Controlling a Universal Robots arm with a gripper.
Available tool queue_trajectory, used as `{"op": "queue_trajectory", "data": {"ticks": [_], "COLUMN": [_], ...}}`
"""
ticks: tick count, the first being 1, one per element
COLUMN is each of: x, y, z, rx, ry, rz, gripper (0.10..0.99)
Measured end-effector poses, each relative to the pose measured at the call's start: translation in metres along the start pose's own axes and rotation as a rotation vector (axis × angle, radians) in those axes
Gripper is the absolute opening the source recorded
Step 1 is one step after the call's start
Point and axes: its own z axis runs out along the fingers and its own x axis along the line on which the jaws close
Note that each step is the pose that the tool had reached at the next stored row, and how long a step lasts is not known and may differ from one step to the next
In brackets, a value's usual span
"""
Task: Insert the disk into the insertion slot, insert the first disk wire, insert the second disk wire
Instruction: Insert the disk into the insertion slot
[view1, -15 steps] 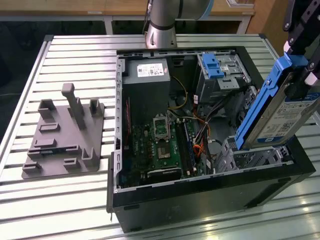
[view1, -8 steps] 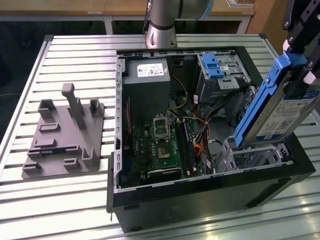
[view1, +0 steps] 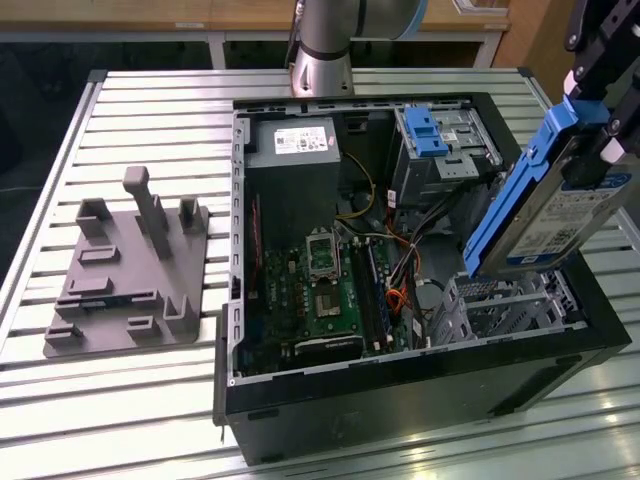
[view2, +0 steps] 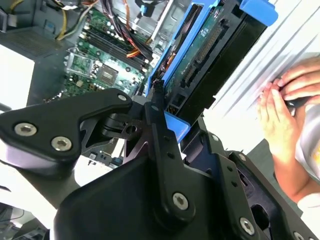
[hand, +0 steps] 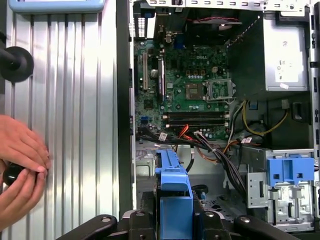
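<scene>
Slatted aluminium table (view1: 150, 100) carries an open black computer case (view1: 400, 400). In the exterior view a grey moulded fixture (view1: 130, 270) lies at nine o'clock of the case. My gripper (view1: 592, 125) is clenched on the disk (view1: 545, 215), fingers pressed to its blue frame. I hold it in the air, tilted, at about three o'clock of the case. Its lower end hangs just above the insertion slot (view1: 500, 300), the grey perforated cage in the case's four o'clock corner, and I see no contact between them. A taller cage (view1: 450, 165) with a blue latch (view1: 425, 130) stands at one o'clock. The motherboard (view1: 320, 290) lies on the case floor near the middle. In the second wrist view my gripper (view2: 159, 112) bites the frame with the disk's connector edge showing, and a person's hands (view2: 280, 110) rest on the table beside the case.
</scene>
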Motion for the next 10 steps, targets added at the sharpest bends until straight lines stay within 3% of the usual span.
{"op": "queue_trajectory", "data": {"ticks": [2,10], "x": [0.0013,0.0013], "y": [0.0000,-0.0006], "z": [-0.0002,-0.0002], "rx": [0.000,0.000], "ry": [-0.0051,-0.0056], "rz": [0.000,-0.001], "gripper": [0.365,0.365]}}
